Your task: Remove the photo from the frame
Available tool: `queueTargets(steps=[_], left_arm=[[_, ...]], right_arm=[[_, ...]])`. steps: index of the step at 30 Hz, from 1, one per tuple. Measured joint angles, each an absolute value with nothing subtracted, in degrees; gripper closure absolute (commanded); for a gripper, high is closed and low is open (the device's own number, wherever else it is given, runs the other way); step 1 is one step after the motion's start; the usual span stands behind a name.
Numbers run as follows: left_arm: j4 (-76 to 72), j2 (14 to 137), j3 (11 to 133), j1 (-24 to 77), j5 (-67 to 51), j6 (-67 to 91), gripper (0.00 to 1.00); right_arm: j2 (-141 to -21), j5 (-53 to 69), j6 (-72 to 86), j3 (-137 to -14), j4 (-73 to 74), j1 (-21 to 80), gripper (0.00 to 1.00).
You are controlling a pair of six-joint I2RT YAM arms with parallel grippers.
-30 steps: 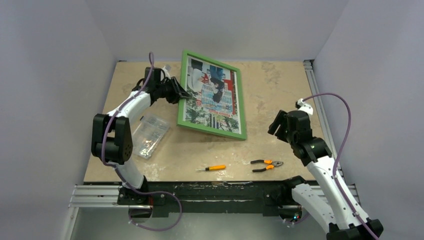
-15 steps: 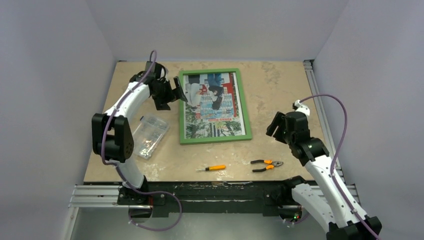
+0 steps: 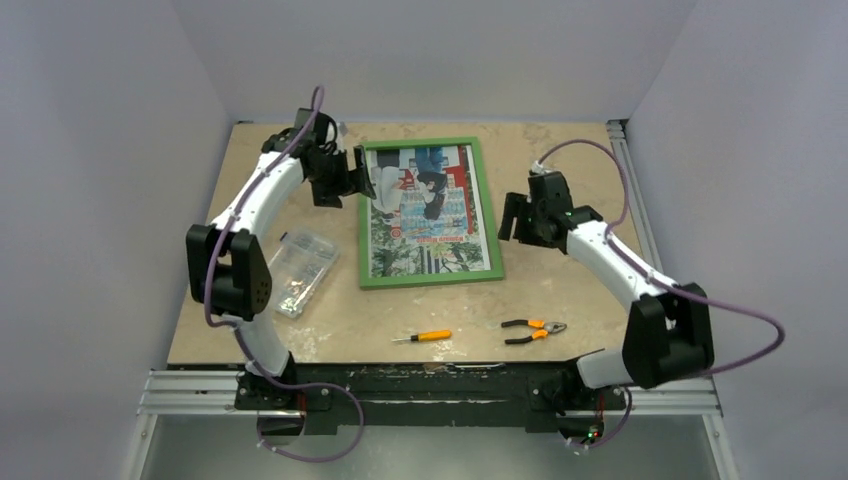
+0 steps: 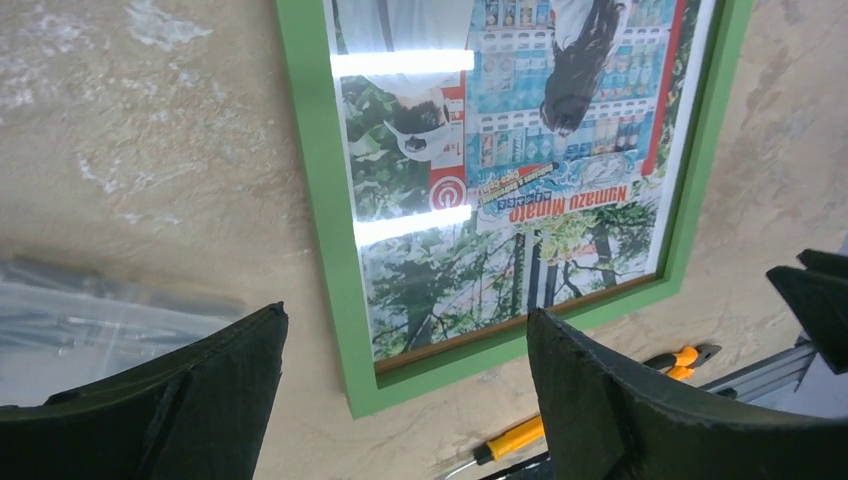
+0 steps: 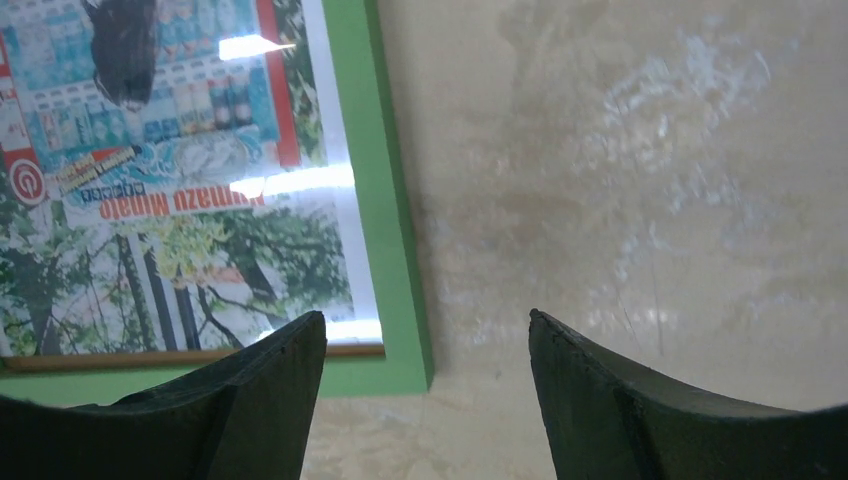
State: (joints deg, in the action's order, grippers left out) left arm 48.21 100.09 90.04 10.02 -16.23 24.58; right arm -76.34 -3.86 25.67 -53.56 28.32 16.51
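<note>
The green frame (image 3: 430,277) lies flat in the middle of the table with the colourful photo (image 3: 430,215) inside it, picture side up. My left gripper (image 3: 358,186) hovers at the frame's far-left edge, open and holding nothing. In the left wrist view the frame (image 4: 325,220) and the photo (image 4: 500,170) lie below the open left gripper (image 4: 408,315). My right gripper (image 3: 511,218) is open just beside the frame's right edge. In the right wrist view the right gripper (image 5: 428,315) hovers beside the frame's right edge, not above the photo (image 5: 170,200).
A clear plastic box (image 3: 300,270) of small parts lies left of the frame. A yellow-handled screwdriver (image 3: 422,337) and orange pliers (image 3: 533,330) lie near the table's front edge. Grey walls close in three sides, and a metal rail (image 3: 640,230) runs along the right.
The frame went from tilted up on its left edge to lying flat. My left gripper let go of it and opened. The right arm swung in from the front right to the frame's right edge.
</note>
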Motion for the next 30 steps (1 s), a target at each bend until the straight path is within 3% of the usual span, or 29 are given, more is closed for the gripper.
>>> queueTargets(steps=[7,12,17,21,26,30], left_arm=[[53.54,110.91,98.91,13.89,-11.77,20.62,0.19],[53.71,112.77,98.00,14.66,-8.80,19.18,0.20],[53.76,115.11,98.10,14.70,-7.70,18.28,0.33],[53.93,119.11,98.54,14.83,-7.60,18.13,0.34],[54.13,121.54,98.54,14.94,-6.09,17.74,0.25],[54.08,122.32,98.56,15.00,-5.69,17.72,0.37]], right_arm=[[-90.48,-0.25,19.90,-62.81,23.44,16.86,0.30],[-98.50,1.48,16.29,-66.70,20.14,16.86,0.38],[-103.96,2.42,13.63,-66.74,18.22,16.86,0.53],[-105.82,2.68,12.34,-66.85,17.02,16.88,0.60],[-105.93,2.52,11.46,-66.83,16.32,17.37,0.65],[-106.26,2.55,11.22,-66.83,15.92,17.58,0.73]])
